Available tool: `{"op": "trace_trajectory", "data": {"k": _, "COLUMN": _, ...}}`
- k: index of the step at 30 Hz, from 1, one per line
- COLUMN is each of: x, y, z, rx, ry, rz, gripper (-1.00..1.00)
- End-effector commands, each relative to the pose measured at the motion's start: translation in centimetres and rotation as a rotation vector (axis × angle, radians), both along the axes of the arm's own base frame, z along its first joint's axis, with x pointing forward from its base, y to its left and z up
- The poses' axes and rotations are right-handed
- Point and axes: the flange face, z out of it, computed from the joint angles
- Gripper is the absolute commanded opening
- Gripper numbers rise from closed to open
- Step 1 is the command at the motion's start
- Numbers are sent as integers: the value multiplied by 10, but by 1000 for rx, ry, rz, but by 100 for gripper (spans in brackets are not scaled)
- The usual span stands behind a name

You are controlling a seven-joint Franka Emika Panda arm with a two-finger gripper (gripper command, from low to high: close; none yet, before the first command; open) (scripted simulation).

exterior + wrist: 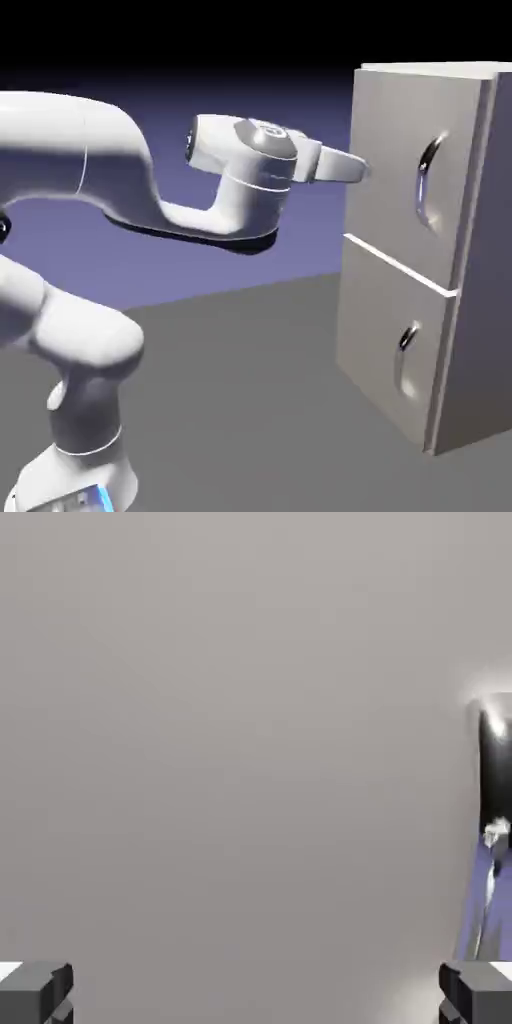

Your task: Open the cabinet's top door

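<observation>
A: What is the exterior view showing?
B: The cabinet [425, 250] is standing at the table's [250, 400] right side. The gripper [355, 168] is pointing level at the top door [395, 160], left of its handle [428, 185].

A: And the hand view?
B: Grey door [230, 742] is filling it, the handle [494, 772] showing at the right edge. The fingers [35, 992] are standing wide apart, holding nothing.
</observation>
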Motion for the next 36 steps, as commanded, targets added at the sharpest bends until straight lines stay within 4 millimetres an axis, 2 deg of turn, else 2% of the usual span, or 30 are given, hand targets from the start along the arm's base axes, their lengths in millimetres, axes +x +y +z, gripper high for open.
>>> {"op": "trace_trajectory", "data": {"k": 1, "x": 1, "y": -4, "z": -1, "rx": 3, "ry": -12, "rz": 0, "gripper": 0}}
{"op": "trace_trajectory", "data": {"k": 10, "x": 16, "y": -40, "z": -17, "rx": 35, "ry": -111, "rz": 1, "gripper": 0}}
{"op": "trace_trajectory", "data": {"k": 19, "x": 39, "y": -80, "z": -44, "rx": 67, "ry": -192, "rz": 15, "gripper": 0}}
{"op": "trace_trajectory", "data": {"k": 21, "x": 40, "y": -81, "z": -45, "rx": 68, "ry": -194, "rz": 15, "gripper": 0}}
{"op": "trace_trajectory", "data": {"k": 26, "x": 89, "y": -78, "z": -45, "rx": 68, "ry": -194, "rz": 15, "gripper": 0}}
{"op": "trace_trajectory", "data": {"k": 27, "x": 90, "y": -78, "z": -45, "rx": 68, "ry": -194, "rz": 15, "gripper": 0}}
{"op": "trace_trajectory", "data": {"k": 28, "x": 90, "y": -78, "z": -45, "rx": 68, "ry": -194, "rz": 15, "gripper": -100}}
{"op": "trace_trajectory", "data": {"k": 29, "x": 90, "y": -78, "z": -45, "rx": 68, "ry": -194, "rz": 15, "gripper": -100}}
{"op": "trace_trajectory", "data": {"k": 36, "x": 48, "y": -55, "z": -45, "rx": 53, "ry": -199, "rz": -139, "gripper": -100}}
